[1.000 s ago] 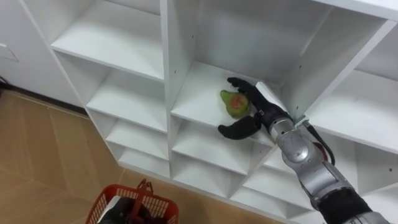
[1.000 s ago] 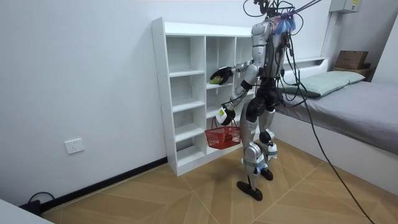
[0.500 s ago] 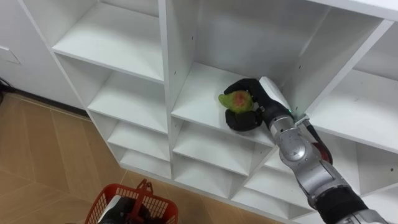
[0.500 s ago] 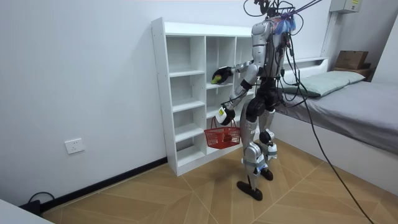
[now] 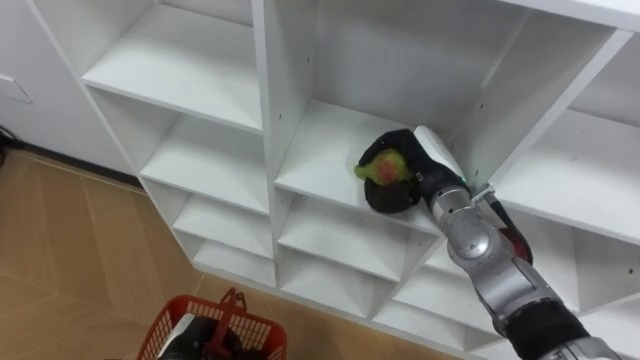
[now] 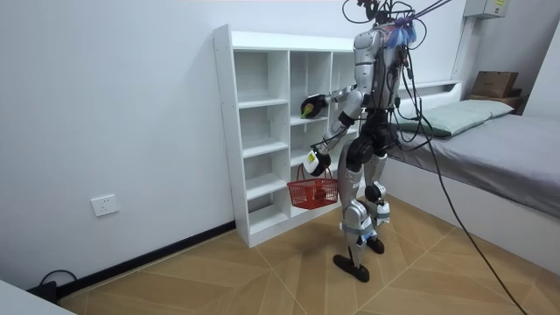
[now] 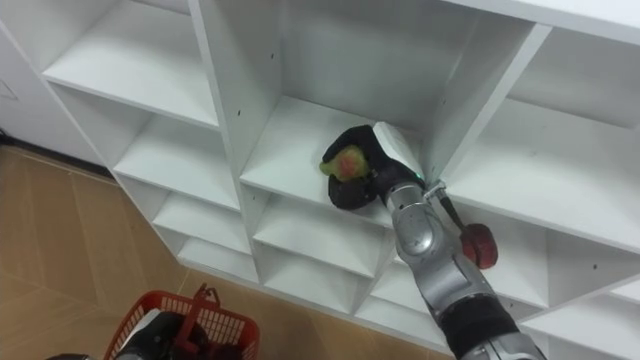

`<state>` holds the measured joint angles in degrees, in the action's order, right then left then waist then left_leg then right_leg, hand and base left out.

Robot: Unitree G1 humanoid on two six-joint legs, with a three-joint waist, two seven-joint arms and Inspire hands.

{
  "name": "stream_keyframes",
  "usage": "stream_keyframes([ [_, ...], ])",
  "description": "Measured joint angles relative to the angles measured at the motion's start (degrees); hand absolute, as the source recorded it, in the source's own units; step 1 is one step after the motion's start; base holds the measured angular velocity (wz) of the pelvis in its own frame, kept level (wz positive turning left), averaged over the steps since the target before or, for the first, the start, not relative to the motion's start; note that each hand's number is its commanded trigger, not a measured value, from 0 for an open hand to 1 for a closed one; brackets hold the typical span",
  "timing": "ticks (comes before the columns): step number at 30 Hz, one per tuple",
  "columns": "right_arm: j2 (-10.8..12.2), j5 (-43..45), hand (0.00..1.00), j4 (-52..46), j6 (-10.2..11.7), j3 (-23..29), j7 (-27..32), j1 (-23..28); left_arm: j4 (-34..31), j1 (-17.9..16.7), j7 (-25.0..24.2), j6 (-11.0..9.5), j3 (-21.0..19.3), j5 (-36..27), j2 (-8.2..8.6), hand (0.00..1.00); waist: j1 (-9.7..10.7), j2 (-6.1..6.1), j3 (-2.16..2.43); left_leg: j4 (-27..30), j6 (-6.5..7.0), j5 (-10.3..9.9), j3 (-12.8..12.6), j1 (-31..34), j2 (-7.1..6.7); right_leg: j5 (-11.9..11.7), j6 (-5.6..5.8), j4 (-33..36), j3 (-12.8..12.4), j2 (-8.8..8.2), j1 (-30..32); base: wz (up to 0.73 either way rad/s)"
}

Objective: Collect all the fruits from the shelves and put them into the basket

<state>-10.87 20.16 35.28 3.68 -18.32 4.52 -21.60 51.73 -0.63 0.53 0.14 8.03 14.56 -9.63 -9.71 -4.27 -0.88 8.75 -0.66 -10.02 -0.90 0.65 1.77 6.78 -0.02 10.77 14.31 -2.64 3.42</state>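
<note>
Fruit [image 5: 384, 167], round green-red, right hand [image 5: 392, 196] clamped round it, white shelf [image 5: 318, 150], left hand [image 6: 312, 163] gripping red basket [image 6: 313, 193]

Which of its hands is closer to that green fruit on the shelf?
Right. The right hand is curled round the green fruit on the shelf. The left hand hangs well below, holding the red basket by its handle.

1. Closet [image 5: 210, 75]: white board, smooth, matt.
2. Fruit [image 5: 383, 168]: green-red skin, smooth, slight sheen.
3. Right robot hand [image 5: 392, 195]: black covering, matt.
4. Basket [image 5: 158, 328]: red plastic, glossy.
5. Floor [image 5: 60, 250]: wood parquet, satin finish.
</note>
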Motion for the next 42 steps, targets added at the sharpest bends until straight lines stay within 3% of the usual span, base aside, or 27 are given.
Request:
stream_keyframes([
  [15, 0.1, -0.4, 1.00, -0.5, -0.1, -0.5, 0.4, 0.1, 1.5, 0.3, 0.1, 0.1, 0.4, -0.6, 0.32, 1.00, 0.2, 0.98, 0.35, 0.0, 0.00, 0.0, 0.1, -0.1, -0.01, 0.0, 0.00, 0.0, 0.0, 0.01, 0.0, 0.00],
  [22, 0.1, -1.7, 1.00, -5.3, -0.1, -0.6, -1.2, 3.0, 2.3, 0.6, 1.2, -0.1, 0.1, -0.4, 1.20, 1.00, 0.3, 1.48, 0.48, 0.0, 0.00, 0.0, -0.4, 0.1, 0.00, 0.0, -0.02, 0.1, -0.5, 0.05, 0.7, -0.03],
  [31, 0.4, -1.8, 1.00, -10.8, -0.1, -0.8, -4.4, 5.9, 3.4, 0.5, 2.6, -0.3, -0.1, -0.6, 1.14, 1.00, 1.5, 1.49, 0.47, 0.0, 0.00, 0.0, -0.8, 0.8, 0.01, 0.0, -0.01, 0.2, -0.8, 0.06, 1.6, -0.01],
  [42, 1.6, -1.9, 1.00, -17.9, -0.1, -2.2, -8.9, 10.0, 3.4, 0.7, 2.6, -2.9, 0.0, -1.4, 1.08, 1.00, 2.5, 1.33, 0.44, 0.0, 0.01, 0.0, -1.8, 1.2, 0.01, 0.0, 0.01, 1.0, -1.7, 0.01, 2.7, -0.04],
])
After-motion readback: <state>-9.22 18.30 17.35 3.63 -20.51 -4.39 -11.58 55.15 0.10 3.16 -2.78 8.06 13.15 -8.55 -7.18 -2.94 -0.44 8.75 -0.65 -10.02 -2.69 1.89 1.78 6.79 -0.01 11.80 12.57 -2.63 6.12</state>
